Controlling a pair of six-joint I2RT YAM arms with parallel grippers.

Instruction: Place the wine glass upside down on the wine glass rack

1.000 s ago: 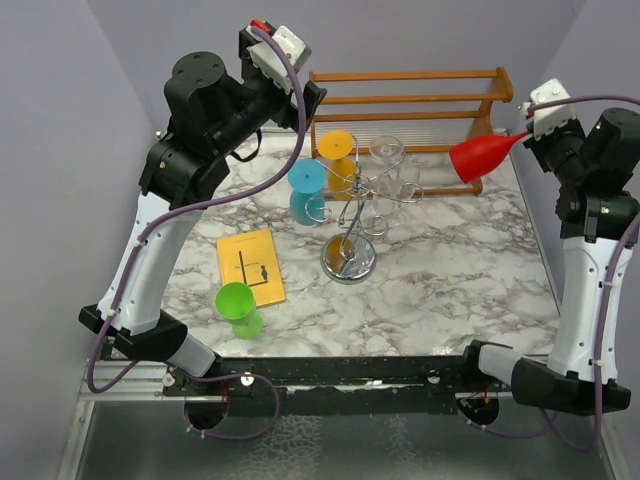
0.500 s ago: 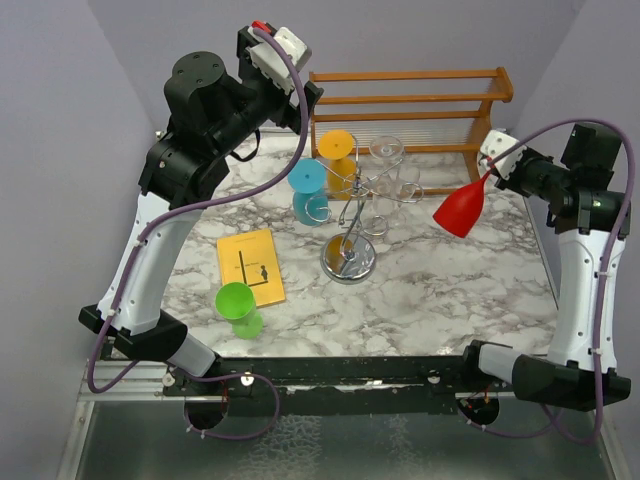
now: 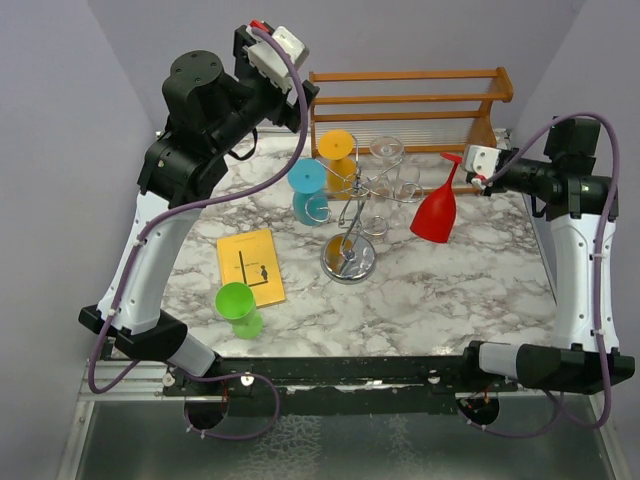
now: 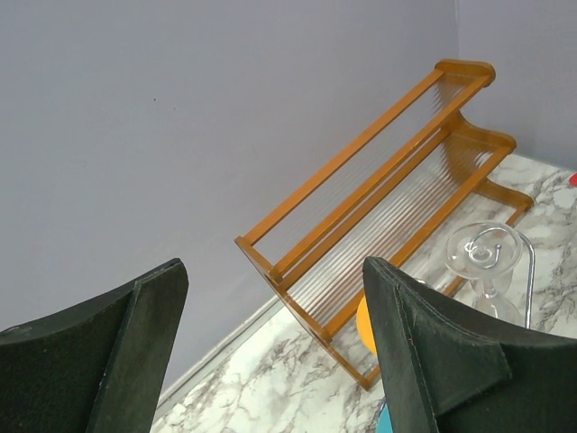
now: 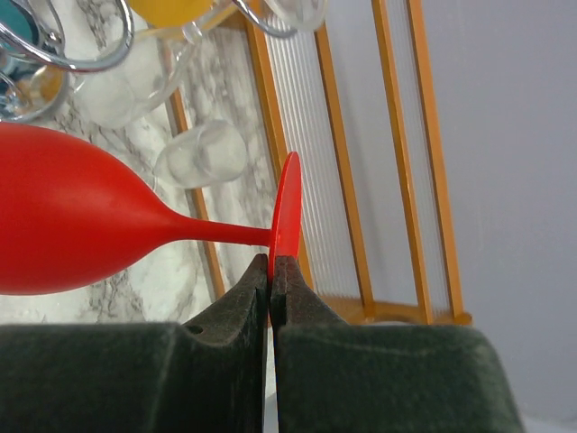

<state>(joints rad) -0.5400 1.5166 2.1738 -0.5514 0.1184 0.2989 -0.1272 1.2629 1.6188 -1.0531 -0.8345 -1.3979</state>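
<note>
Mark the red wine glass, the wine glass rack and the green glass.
red wine glass (image 3: 435, 218): top external view, bowl.
wine glass rack (image 3: 348, 260): top external view, chrome base.
green glass (image 3: 235, 299): top external view, bowl.

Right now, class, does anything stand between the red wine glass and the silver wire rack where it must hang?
Nothing separate stands between the red glass and the rack. But the rack's arms on that side already carry clear glasses, which crowd the nearest approach.

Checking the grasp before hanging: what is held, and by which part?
The right gripper holds the red wine glass by the edge of its foot. The left gripper holds nothing.
</note>
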